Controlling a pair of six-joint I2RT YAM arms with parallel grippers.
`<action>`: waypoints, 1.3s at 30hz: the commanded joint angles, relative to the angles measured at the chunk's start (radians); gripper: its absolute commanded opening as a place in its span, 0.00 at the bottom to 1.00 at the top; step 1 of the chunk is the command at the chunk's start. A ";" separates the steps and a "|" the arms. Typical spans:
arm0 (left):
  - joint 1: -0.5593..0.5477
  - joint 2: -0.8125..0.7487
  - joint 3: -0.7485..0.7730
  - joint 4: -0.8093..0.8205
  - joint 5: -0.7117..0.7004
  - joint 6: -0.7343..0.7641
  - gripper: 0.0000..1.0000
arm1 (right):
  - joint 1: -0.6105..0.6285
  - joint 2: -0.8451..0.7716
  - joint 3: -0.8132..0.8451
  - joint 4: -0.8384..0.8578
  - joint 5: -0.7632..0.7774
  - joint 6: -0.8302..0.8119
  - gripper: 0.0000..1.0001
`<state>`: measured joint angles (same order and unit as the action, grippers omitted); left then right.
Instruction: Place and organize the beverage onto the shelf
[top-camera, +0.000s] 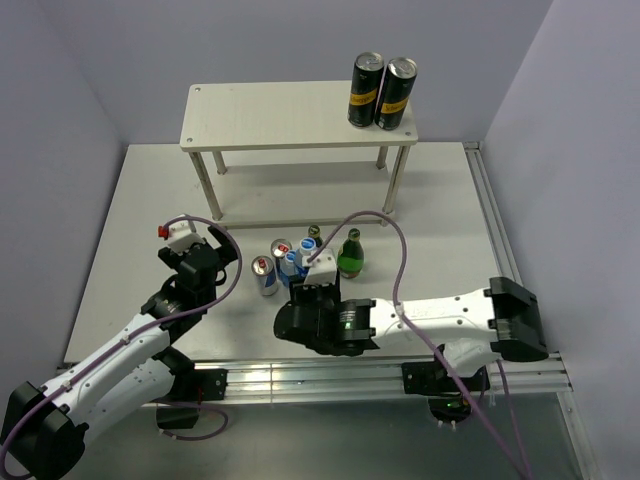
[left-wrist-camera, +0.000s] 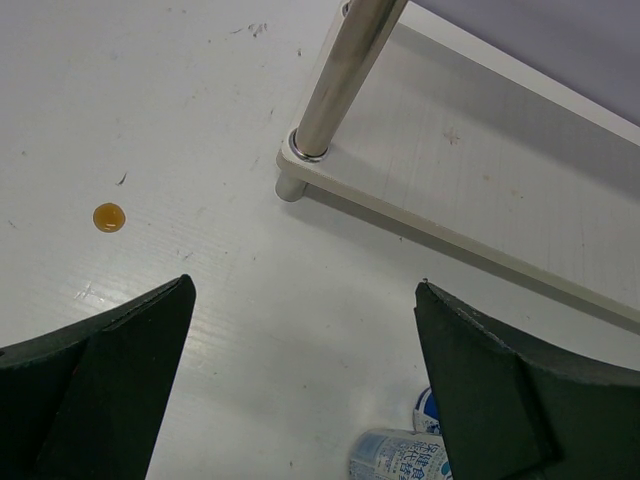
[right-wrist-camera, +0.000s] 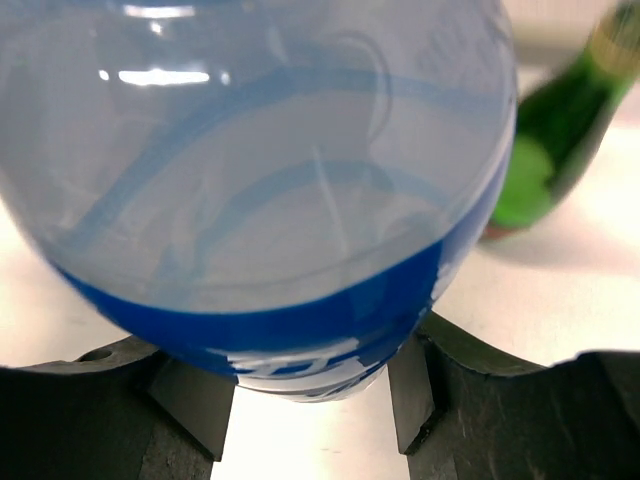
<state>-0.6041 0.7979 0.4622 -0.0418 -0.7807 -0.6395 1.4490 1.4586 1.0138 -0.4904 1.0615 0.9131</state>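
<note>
The shelf stands at the back, with two black-and-yellow cans on the right of its top board. Several drinks cluster mid-table: two silver cans, blue-and-white bottles and a green bottle. My right gripper is shut on a clear bottle with a blue label, which fills the right wrist view between its fingers; the green bottle is behind it. My left gripper is open and empty, left of the cluster. Its wrist view shows the shelf's leg and lower board.
A blue-and-white labelled drink lies low between my left fingers. A small orange spot marks the table. Grey walls close in the back and both sides. A metal rail runs along the near edge.
</note>
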 joint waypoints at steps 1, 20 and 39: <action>-0.003 -0.006 0.006 0.026 0.017 0.014 0.99 | 0.001 -0.098 0.178 0.029 0.108 -0.167 0.00; -0.005 -0.014 -0.005 0.031 0.015 0.012 0.99 | -0.396 0.412 1.298 0.098 -0.235 -0.957 0.00; -0.005 -0.012 -0.007 0.030 0.029 0.009 0.99 | -0.613 0.539 1.343 0.222 -0.327 -0.915 0.04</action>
<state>-0.6041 0.8001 0.4580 -0.0414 -0.7567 -0.6399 0.8341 2.0132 2.3425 -0.4271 0.7357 -0.0063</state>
